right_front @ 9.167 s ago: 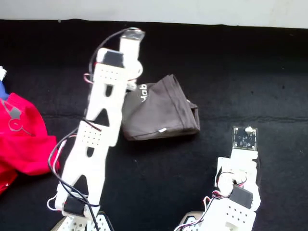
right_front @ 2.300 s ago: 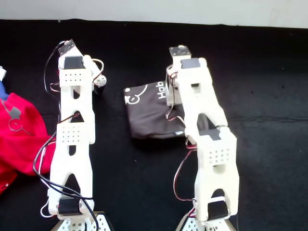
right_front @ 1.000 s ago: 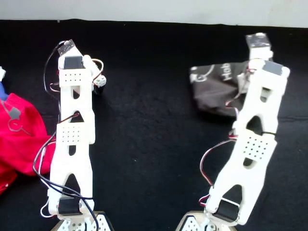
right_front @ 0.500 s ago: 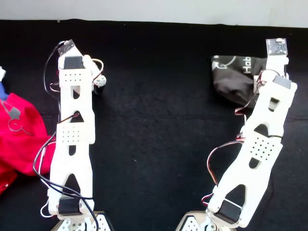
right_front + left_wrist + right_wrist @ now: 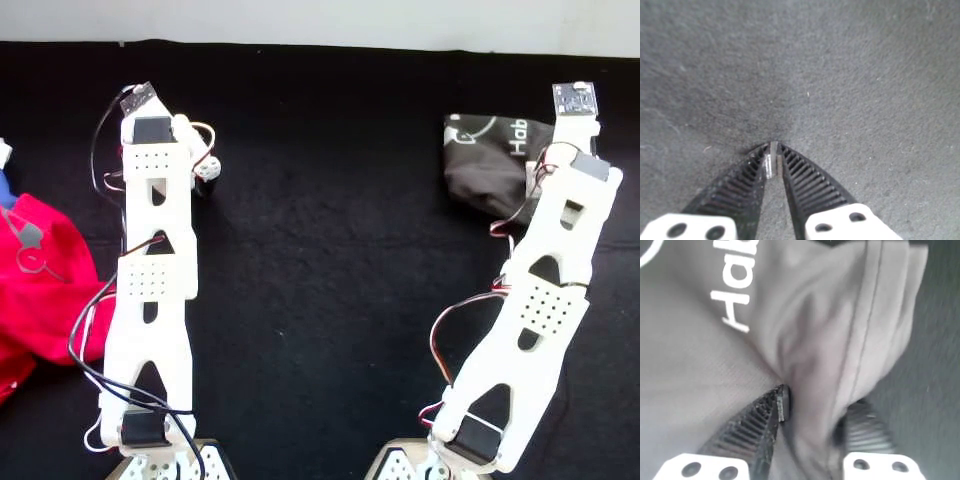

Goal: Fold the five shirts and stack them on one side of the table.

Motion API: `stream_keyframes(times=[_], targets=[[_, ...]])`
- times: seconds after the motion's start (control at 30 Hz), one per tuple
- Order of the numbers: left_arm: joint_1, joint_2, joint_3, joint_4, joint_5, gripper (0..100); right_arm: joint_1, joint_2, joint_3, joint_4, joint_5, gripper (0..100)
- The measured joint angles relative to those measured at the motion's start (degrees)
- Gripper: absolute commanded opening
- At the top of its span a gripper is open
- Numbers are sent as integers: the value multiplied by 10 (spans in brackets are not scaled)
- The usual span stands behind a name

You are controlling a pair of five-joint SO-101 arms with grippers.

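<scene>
The dark grey shirt [image 5: 485, 165] is located at the far right of the black worktop [image 5: 330, 250], well apart from the red shirt [image 5: 45, 280]. It is gathered into a compact folded bundle, and white lettering [image 5: 518, 135] is visible on its upper face. Its right portion is covered in the high view by the right arm [image 5: 540, 300], which is stretched forward over it. Whether the bundle rests fully on the worktop or is partly raised cannot be determined.

The right claw [image 5: 817, 402] is half open at the dark grey shirt. In the right wrist view, a thick fold of grey fabric with a stitched seam lies between the two ribbed fingers [image 5: 760, 420], and the cloth bulges out past both of them. The white lettering lies just beside that fold.

The left claw [image 5: 773, 150] is clenched with nothing between its jaws. Its ribbed fingers [image 5: 805, 180] meet at the tips, and bare worktop cloth is seen below and ahead of them. The left arm [image 5: 155, 270] is extended forward on the left half of the worktop, with red and black wires [image 5: 95, 330] looped along its side.

The red shirt is crumpled, unfolded, at the left edge of the worktop, just beside the left arm.
</scene>
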Motion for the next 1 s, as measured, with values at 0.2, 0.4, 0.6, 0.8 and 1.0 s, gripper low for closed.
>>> stream_keyframes(times=[0.2, 0.4, 0.6, 0.8, 1.0], targets=[[0, 0, 0, 0, 0, 8, 2, -84, 1, 62, -60, 210], [0, 0, 0, 0, 0, 8, -9, -155, 1, 99, -82, 203], [0, 0, 0, 0, 0, 8, -86, -156, 5, 142, -85, 12], [0, 0, 0, 0, 0, 8, -186, -97, 6, 189, -85, 5], [0, 0, 0, 0, 0, 8, -202, -43, 6, 193, -85, 5]])
